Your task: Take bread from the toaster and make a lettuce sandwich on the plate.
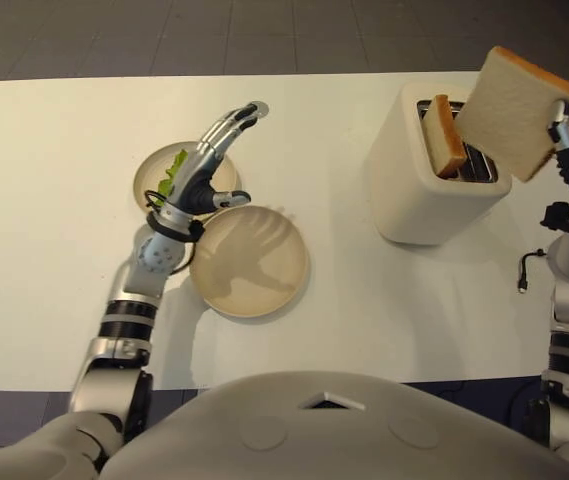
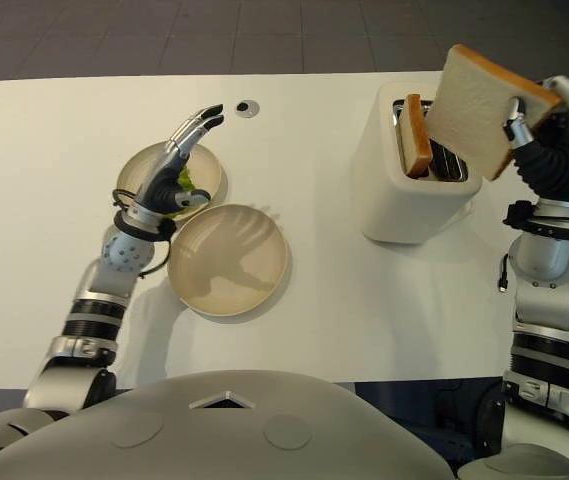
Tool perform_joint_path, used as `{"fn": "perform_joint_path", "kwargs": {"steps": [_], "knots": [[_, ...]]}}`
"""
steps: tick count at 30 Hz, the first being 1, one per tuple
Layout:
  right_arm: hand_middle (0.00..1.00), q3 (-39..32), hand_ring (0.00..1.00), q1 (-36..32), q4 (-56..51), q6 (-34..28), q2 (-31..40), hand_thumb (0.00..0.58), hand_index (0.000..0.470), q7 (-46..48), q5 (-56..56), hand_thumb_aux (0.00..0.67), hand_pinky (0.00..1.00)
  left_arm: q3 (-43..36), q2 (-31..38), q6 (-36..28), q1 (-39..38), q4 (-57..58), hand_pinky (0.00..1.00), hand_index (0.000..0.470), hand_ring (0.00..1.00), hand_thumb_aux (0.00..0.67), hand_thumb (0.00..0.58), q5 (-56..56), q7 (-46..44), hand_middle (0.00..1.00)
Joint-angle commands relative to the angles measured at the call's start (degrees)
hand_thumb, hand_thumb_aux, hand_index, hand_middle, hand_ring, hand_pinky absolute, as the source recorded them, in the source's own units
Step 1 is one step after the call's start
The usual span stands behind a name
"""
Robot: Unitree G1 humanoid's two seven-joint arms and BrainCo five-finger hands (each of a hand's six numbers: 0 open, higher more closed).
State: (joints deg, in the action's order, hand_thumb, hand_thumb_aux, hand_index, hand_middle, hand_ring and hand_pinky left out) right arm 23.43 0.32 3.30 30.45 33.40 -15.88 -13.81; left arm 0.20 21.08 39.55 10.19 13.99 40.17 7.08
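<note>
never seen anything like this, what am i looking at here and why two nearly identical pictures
This is a humanoid robot with two arms ending in fingered hands. Both pictures come from a stereo camera on its head, looking down at a white table, so they nearly match. The right hand holds a slice of bread up by the toaster. A second slice stands in the toaster's slot. Also on the table are an empty plate and a small dish with lettuce. The left hand hovers open over that dish, holding nothing.
</note>
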Motion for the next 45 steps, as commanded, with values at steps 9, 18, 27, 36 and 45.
{"fn": "perform_joint_path", "kwargs": {"steps": [9,18,27,36,45], "knots": [[1.00,-9.2,1.00,-2.6,17.9,1.1,-6.9,0.580,0.470,13.4,26.2,0.670,1.00,-4.1,13.4,-25.1,2.3,11.6,0.00,0.000,0.00,0.000,0.000,12.8,0.8,0.00],[1.00,-39.2,1.00,3.6,4.9,-5.2,-21.0,0.580,0.470,23.7,17.2,0.670,1.00,-11.9,13.4,-28.8,4.5,17.3,0.00,0.000,0.00,0.000,0.000,11.5,-2.6,0.00],[1.00,-49.2,1.00,5.7,-13.9,-3.2,-19.9,0.580,0.470,28.8,1.1,0.670,1.00,-15.9,14.4,-26.2,5.0,17.0,0.00,0.470,0.00,0.670,0.580,8.7,-2.3,0.00],[0.93,-45.4,0.93,3.6,-10.4,-3.6,-14.8,0.580,0.470,23.4,-11.8,0.670,0.93,-14.9,13.2,-17.8,5.0,16.4,0.00,0.470,0.00,0.670,0.580,0.4,0.6,0.00],[0.73,-42.5,0.73,3.2,-5.2,-4.5,-15.5,0.000,0.000,17.7,-16.0,0.000,0.73,-11.4,11.1,-5.3,2.5,10.6,0.00,0.470,0.00,0.670,0.580,-15.0,-3.4,0.00]]}}
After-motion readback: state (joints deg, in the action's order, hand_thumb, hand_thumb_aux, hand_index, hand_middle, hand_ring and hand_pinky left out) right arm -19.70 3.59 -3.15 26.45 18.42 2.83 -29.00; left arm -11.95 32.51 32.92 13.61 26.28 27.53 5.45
